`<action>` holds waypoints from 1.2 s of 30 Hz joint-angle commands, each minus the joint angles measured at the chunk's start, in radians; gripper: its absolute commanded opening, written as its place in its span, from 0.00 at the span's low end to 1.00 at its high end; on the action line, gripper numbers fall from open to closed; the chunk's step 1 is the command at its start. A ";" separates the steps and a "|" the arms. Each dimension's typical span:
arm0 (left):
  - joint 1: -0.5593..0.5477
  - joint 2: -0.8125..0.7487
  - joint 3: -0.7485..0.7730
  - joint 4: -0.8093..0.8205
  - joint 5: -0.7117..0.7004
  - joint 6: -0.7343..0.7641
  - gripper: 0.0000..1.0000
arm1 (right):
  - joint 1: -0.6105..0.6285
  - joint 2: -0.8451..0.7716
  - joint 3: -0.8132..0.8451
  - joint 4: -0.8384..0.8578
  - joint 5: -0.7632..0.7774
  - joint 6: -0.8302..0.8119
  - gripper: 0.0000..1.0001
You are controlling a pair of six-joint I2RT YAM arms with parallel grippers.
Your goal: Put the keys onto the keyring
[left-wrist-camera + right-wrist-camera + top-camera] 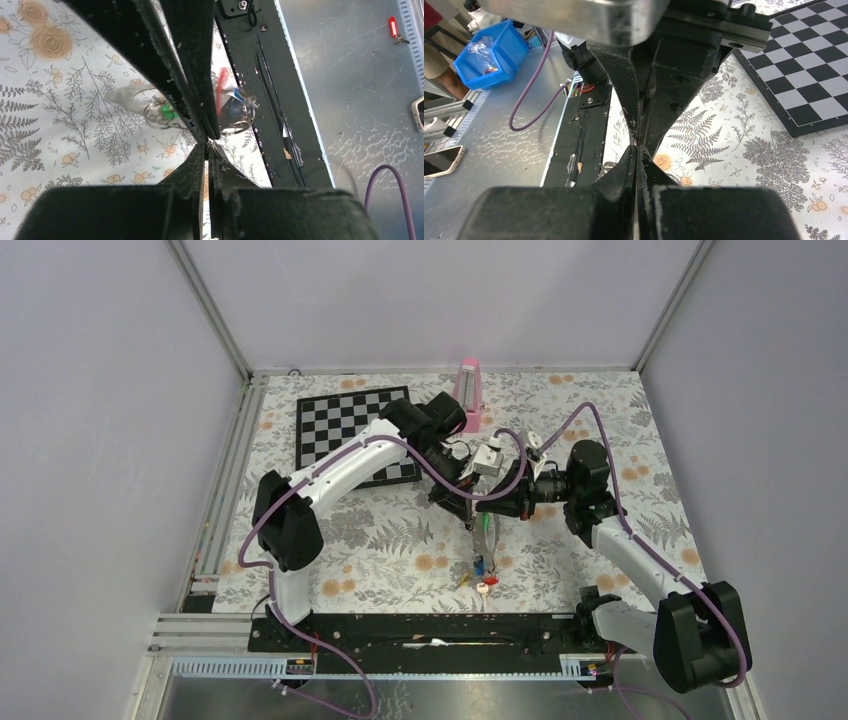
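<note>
"Fingers first: how do they stand?"
"The left gripper has its pair pressed together, with a glint of thin wire at the tips: the keyring. The right gripper is pressed together too, tip to tip with the left. What it pinches, I cannot tell."
"Where, against the chessboard?"
"Just off its near right corner, above the floral cloth."
"And the keys?"
"Bunched below the tips, nearer the arm bases than the chessboard. A green tag, red tag and blue tag show. Whether they touch the cloth, I cannot tell."
</note>
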 commanded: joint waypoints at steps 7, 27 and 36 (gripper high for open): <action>-0.036 -0.005 0.042 0.066 0.054 -0.012 0.18 | 0.004 -0.006 0.042 0.128 0.016 0.019 0.00; 0.003 -0.092 -0.037 0.312 -0.022 -0.240 0.30 | 0.003 -0.020 0.032 0.168 0.022 0.047 0.00; 0.030 -0.205 -0.122 0.412 -0.063 -0.272 0.43 | -0.001 -0.019 0.038 0.146 0.058 0.039 0.00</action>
